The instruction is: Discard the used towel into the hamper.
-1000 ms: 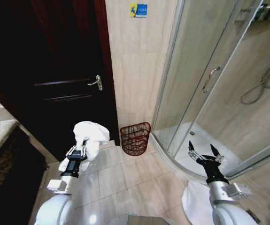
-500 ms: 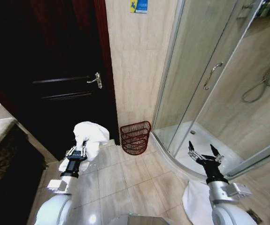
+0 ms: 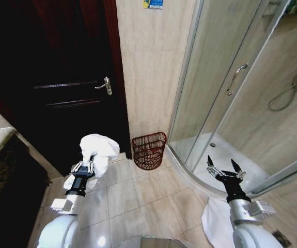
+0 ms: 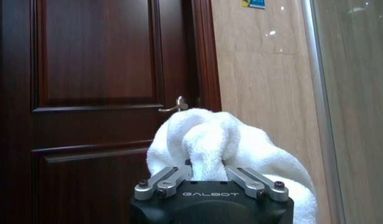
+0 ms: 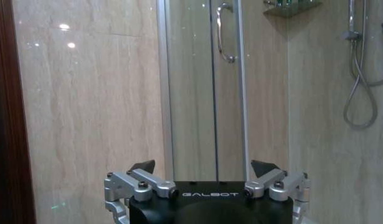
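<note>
Left gripper (image 3: 85, 166), raised at near left before the dark door (image 3: 60, 77): jaws clamped on a bunched white towel (image 3: 97, 150), which billows above and around the fingers; wrist view confirms the pinch (image 4: 207, 173). Right gripper (image 3: 224, 168), near right by the glass shower enclosure (image 3: 231, 93): jaws spread wide, nothing between them. Hamper (image 3: 149, 151) on the tiled floor against the wall, between door and shower, right of the towel and apart from it.

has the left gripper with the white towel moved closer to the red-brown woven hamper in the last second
No. The left gripper, shut on the white towel, keeps the same gap to the red-brown woven hamper; door handle and sticker shifted, so the camera moved.
</note>
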Robot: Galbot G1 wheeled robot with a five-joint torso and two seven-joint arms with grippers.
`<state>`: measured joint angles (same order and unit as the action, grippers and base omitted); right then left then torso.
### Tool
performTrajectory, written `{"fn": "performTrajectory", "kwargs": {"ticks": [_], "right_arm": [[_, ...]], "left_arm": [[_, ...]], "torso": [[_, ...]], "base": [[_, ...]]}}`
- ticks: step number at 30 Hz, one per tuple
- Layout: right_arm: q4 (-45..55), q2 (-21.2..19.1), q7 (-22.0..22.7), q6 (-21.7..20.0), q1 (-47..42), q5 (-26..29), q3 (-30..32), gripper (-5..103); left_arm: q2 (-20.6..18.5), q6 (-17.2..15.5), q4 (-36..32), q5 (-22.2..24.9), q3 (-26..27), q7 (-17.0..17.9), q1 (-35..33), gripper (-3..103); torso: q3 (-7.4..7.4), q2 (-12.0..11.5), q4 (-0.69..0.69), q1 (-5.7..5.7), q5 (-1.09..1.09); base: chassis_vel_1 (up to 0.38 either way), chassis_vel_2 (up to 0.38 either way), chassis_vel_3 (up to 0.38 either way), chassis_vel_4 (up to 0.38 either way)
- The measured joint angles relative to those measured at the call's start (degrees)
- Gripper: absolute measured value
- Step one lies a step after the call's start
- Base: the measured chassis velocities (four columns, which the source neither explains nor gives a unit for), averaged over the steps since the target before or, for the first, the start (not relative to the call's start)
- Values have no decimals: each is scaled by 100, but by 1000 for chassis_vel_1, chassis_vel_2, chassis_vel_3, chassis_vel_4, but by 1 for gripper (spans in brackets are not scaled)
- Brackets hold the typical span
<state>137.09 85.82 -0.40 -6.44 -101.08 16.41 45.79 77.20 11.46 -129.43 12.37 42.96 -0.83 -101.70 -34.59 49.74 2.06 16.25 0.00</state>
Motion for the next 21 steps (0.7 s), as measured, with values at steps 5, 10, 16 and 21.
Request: {"fn": "performTrajectory", "kwargs": {"ticks": [5, 10, 16, 21], "right_arm": [[4, 4, 2, 2, -2, 0, 0, 100], [4, 10, 2, 9, -2, -3, -2, 100], [4, 19, 1, 19, -11, -14, -12, 100], [7, 21, 0, 33, -19, -35, -19, 100]], "left_arm": [[0, 30, 14, -2, 11, -14, -5, 10], [0, 37, 20, -3, 15, -15, -5, 10], [4, 68, 38, -3, 31, -15, -11, 10], [18, 104, 46, -1, 43, -15, -33, 10]], "torso": [[71, -127, 0, -55, 0], [140, -254, 0, -113, 0], [229, -414, 0, -184, 0], [309, -549, 0, -239, 0]], "base": [[0, 0, 0, 0], [0, 0, 0, 0], [0, 0, 0, 0], [0, 0, 0, 0]]}}
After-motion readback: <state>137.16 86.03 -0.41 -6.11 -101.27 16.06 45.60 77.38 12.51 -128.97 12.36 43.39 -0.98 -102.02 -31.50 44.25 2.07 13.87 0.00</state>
